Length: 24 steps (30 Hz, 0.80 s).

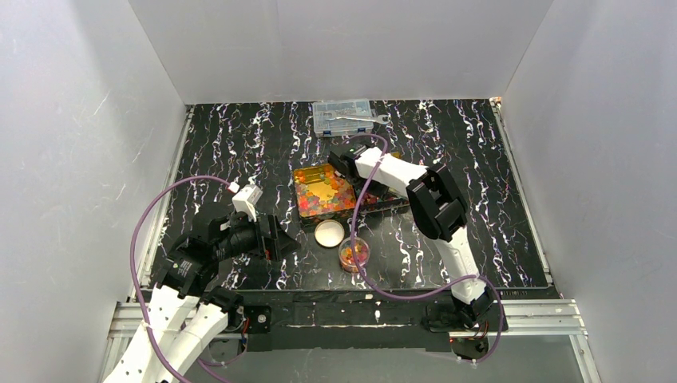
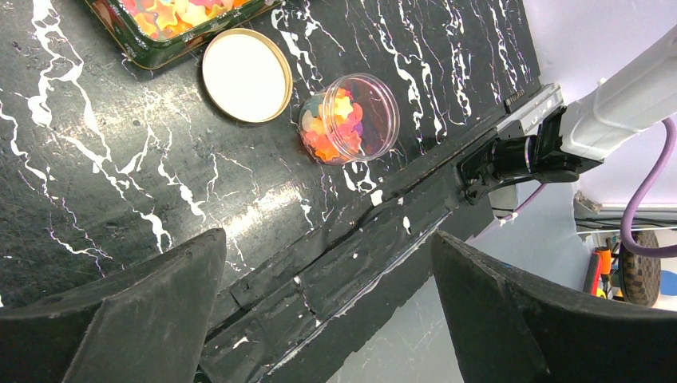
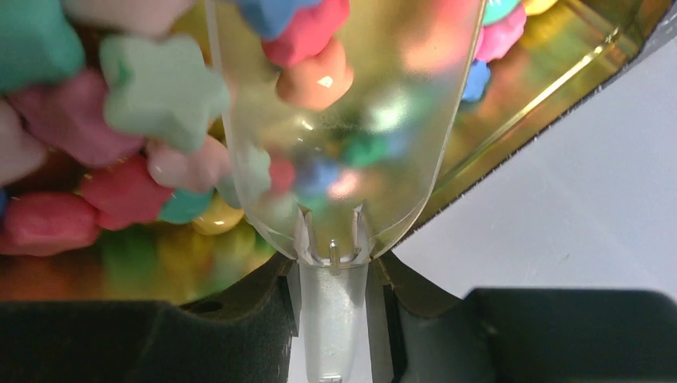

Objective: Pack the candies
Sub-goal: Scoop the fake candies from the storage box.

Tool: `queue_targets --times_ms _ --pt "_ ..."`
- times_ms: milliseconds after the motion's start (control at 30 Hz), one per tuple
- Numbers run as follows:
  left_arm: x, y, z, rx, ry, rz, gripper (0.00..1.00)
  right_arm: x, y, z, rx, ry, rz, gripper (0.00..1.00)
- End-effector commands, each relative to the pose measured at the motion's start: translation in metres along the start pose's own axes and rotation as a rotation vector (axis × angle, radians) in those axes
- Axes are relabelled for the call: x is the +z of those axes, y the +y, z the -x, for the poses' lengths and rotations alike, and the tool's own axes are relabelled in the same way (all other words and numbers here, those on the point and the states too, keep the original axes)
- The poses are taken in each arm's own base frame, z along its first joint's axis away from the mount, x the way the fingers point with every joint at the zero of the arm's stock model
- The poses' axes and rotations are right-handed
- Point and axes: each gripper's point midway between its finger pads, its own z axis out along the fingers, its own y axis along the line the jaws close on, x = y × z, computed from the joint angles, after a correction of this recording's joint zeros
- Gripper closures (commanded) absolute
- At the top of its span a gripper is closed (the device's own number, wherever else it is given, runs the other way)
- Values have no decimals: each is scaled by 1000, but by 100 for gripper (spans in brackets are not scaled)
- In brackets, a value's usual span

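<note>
One scoop [image 3: 343, 120] loading, jar [image 2: 385, 128] part full

Right gripper [image 3: 334, 319] clamps the clear scoop, its bowl among candies [image 3: 160, 88] in the tin [image 2: 164, 53]. At the tin's six o'clock, the jar stands part-filled, lid [image 2: 246, 75] off. Left gripper [image 2: 327, 307] gapes empty. More scooping and capping likely remain.

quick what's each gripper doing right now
left gripper: open, holding nothing.
right gripper: closed on the handle of a clear plastic scoop, which sits among pastel star-shaped candies.
</note>
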Motion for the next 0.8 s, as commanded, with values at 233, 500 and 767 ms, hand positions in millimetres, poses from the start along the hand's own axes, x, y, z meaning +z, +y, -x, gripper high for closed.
queue_targets --times_ms 233,500,767 --pt "4 4 -4 5 14 6 1 -7 25 51 43 -189 153 99" --pt "4 4 -4 1 18 7 1 -7 25 56 133 -266 274 99" --pt "5 4 -4 -1 24 8 1 -13 28 53 223 -367 408 99"
